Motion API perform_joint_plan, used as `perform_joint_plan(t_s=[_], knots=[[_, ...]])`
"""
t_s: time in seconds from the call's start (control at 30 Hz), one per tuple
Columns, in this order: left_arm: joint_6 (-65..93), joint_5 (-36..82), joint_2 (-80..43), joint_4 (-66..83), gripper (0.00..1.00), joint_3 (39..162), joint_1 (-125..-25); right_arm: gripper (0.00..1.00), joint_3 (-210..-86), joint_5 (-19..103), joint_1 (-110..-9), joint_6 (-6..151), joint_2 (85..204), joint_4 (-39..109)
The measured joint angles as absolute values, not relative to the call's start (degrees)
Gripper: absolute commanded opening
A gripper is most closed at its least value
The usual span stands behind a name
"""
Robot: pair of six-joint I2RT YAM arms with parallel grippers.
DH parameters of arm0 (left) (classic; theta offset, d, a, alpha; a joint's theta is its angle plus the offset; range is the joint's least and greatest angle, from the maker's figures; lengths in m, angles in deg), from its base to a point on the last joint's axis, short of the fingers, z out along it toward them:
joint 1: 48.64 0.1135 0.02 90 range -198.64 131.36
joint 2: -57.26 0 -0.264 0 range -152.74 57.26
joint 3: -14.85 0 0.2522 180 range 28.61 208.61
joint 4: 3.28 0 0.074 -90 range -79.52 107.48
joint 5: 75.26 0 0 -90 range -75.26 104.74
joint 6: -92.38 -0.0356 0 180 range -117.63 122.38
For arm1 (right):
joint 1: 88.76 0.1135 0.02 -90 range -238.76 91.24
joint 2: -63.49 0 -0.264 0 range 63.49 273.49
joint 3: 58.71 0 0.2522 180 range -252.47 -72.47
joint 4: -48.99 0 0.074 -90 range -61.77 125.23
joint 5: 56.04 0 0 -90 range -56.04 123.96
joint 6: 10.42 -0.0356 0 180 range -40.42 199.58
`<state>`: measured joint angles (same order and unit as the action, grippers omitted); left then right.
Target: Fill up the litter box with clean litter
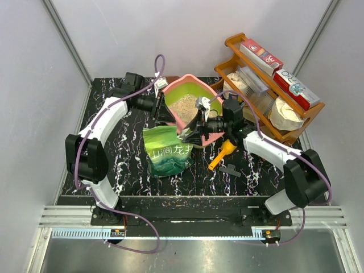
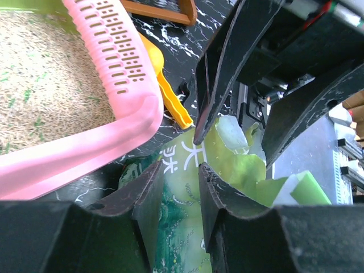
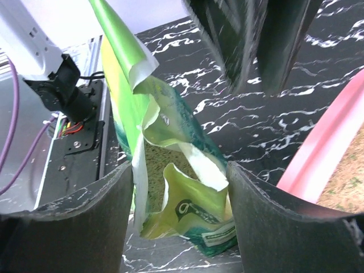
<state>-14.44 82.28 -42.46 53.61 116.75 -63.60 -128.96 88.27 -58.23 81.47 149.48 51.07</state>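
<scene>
The pink litter box (image 1: 211, 91) with green inner walls holds beige clean litter (image 1: 183, 105). It also shows in the left wrist view, with its slotted lip (image 2: 122, 62) and litter (image 2: 45, 85). The green bag (image 1: 166, 149) stands just in front of it, its torn mouth open and granules (image 3: 152, 165) showing inside. My left gripper (image 1: 166, 118) is over the bag's top, its jaws (image 2: 179, 168) apart with the bag's print showing in the gap. My right gripper (image 1: 190, 135) is open (image 3: 179, 168), with a finger on each side of the bag's mouth.
A yellow-orange scoop (image 1: 222, 154) lies to the right of the bag, with a small black piece (image 1: 229, 169) next to it. The brown wooden rack (image 1: 267, 85), holding boxes and a white bag, stands at the back right.
</scene>
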Motion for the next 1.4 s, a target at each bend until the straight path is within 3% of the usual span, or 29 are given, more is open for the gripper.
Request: perform_joint_plan(t_s=[0.2,0.37,0.57,0.73,0.8,0.97,1.13,1.4], knots=[[-14.82,81.15,-42.39,55.25,0.38,119.0,-60.5,0.68,-123.69,91.41,-58.67,76.23,149.55,57.95],[-17.11,79.01,-41.67,59.86,0.42,119.0,-56.96,0.57,-121.53,92.86,-59.57,70.48,150.25,66.41],[-21.5,76.16,-35.94,66.71,0.44,117.4,-52.0,0.53,-120.35,94.28,-59.85,64.18,152.63,75.46],[-25.77,75.14,-30.41,72.98,0.45,115.5,-45.44,0.24,-119.06,95.09,-59.89,62.83,152.69,78.39],[-27.36,74.87,-28.69,74.95,0.46,114.19,-41.77,0.21,-118.6,95.09,-60.05,62.37,152.69,79.07],[-31.91,74.94,-25.21,80.98,0.57,111.35,-35.43,0.0,-118.55,95.09,-60.33,60.75,152.69,78.87],[-37.94,74.98,-17.28,85.04,0.7,106.28,-35.17,0.0,-121.4,95.13,-60.44,58.85,153.85,74.89],[-41.2,78.96,-1.78,84.98,0.74,94.25,-35.41,0.0,-125.79,94.63,-60.57,58.65,154.42,64.95]])
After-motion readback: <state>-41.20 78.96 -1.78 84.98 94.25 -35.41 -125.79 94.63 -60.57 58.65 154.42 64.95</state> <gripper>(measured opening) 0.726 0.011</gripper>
